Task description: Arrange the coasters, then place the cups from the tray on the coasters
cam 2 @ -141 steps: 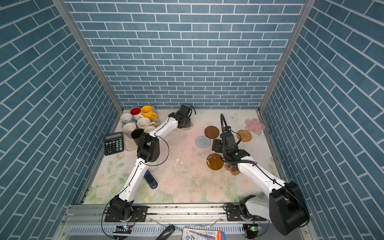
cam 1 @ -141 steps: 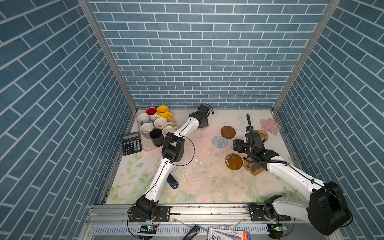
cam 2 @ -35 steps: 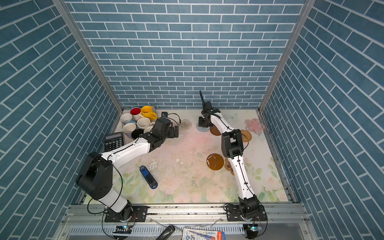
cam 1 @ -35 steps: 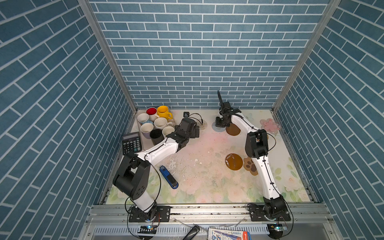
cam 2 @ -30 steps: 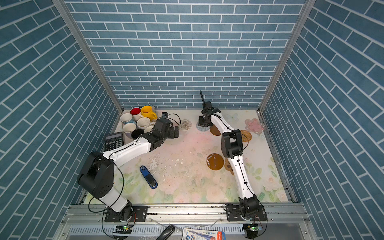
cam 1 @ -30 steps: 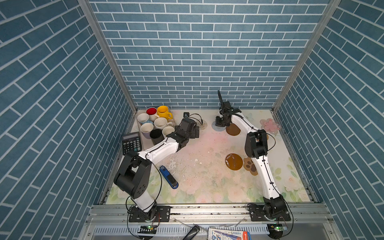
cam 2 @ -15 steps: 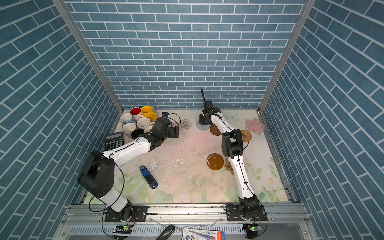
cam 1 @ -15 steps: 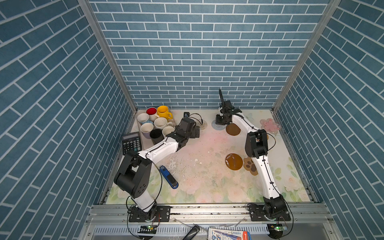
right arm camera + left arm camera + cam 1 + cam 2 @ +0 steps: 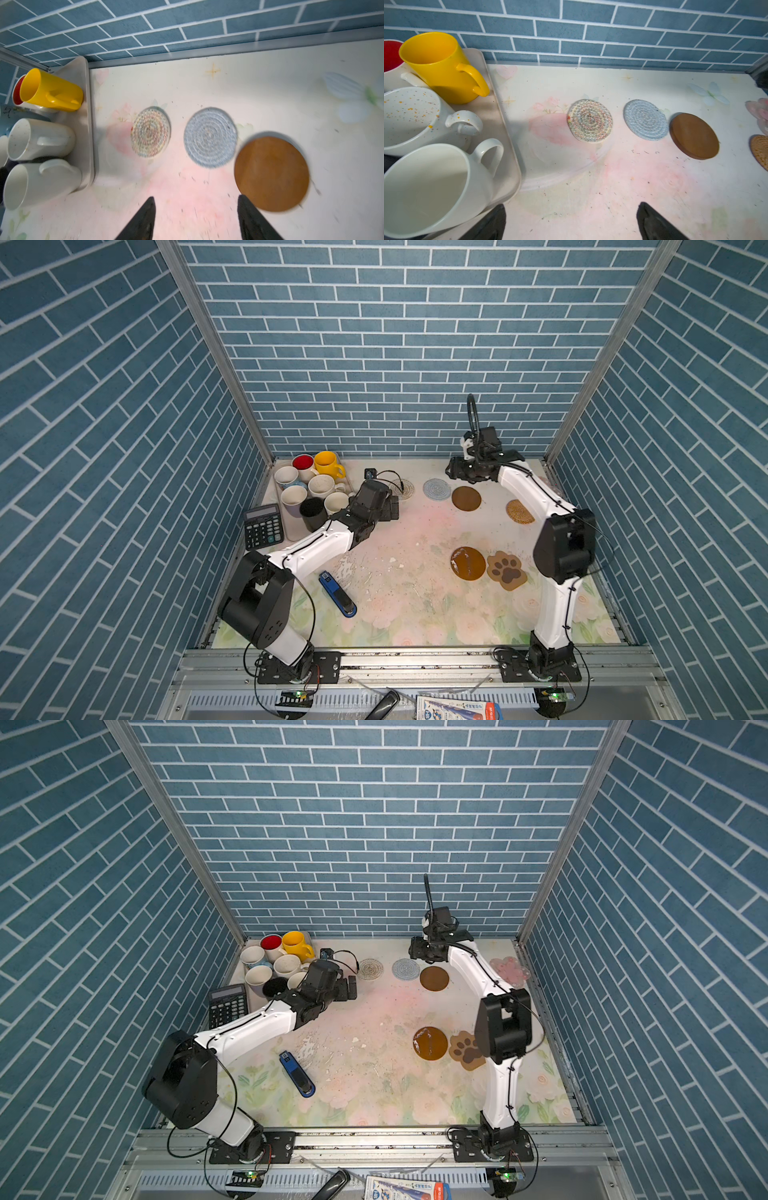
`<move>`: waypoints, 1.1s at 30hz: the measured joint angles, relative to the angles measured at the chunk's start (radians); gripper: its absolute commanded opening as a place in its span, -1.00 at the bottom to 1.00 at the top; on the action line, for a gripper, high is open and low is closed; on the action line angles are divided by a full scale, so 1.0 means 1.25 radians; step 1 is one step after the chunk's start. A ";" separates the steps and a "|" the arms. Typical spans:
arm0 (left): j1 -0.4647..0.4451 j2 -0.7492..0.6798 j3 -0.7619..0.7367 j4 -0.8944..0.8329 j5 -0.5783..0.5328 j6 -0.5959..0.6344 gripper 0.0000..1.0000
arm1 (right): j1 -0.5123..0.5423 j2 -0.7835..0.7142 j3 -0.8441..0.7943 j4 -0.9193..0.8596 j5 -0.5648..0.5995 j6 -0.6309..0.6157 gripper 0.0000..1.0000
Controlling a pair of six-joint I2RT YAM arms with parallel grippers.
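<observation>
The beige tray (image 9: 292,532) at the back left holds several cups, among them a yellow one (image 9: 326,464), a speckled white one (image 9: 409,116) and a black one (image 9: 311,512). Along the back lie a white woven coaster (image 9: 402,488), a light blue woven coaster (image 9: 436,488), a brown disc (image 9: 466,498) and a tan rattan round (image 9: 519,512). The pink flower coaster (image 9: 509,969) is at the back right. Nearer lie a second brown disc (image 9: 468,563) and the paw coaster (image 9: 506,570). My left gripper (image 9: 571,207) stands open and empty beside the tray. My right gripper (image 9: 196,199) hovers open and empty above the blue coaster.
A black calculator (image 9: 263,526) lies left of the tray against the side wall. A blue stapler-like object (image 9: 337,599) lies on the floral mat at the front left. The back wall stands close behind the row of coasters.
My right gripper has opened and let go of the light blue woven coaster, which now lies between the white woven one and the brown disc. The left arm has risen and moved sideways.
</observation>
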 measured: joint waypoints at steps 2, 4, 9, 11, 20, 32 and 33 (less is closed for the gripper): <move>-0.045 -0.002 0.006 -0.026 -0.006 -0.006 0.99 | -0.009 -0.101 -0.112 0.014 0.016 0.001 0.31; -0.094 -0.002 0.010 -0.050 -0.015 -0.014 0.99 | -0.012 -0.190 -0.234 0.039 0.028 0.004 0.36; -0.193 -0.002 0.010 -0.107 -0.023 -0.066 0.99 | -0.010 -0.385 -0.548 0.067 0.036 0.043 0.62; -0.215 -0.002 0.008 -0.118 -0.023 -0.087 0.99 | -0.009 -0.453 -0.649 0.080 0.031 0.064 0.61; -0.278 -0.009 -0.016 -0.154 -0.023 -0.154 0.99 | -0.008 -0.600 -0.883 0.168 -0.013 0.160 0.20; -0.282 -0.048 -0.020 -0.168 -0.015 -0.176 0.99 | -0.008 -0.574 -0.931 0.242 -0.029 0.207 -0.16; -0.282 -0.048 -0.020 -0.168 -0.014 -0.177 0.99 | -0.008 -0.570 -0.933 0.251 -0.032 0.207 -0.17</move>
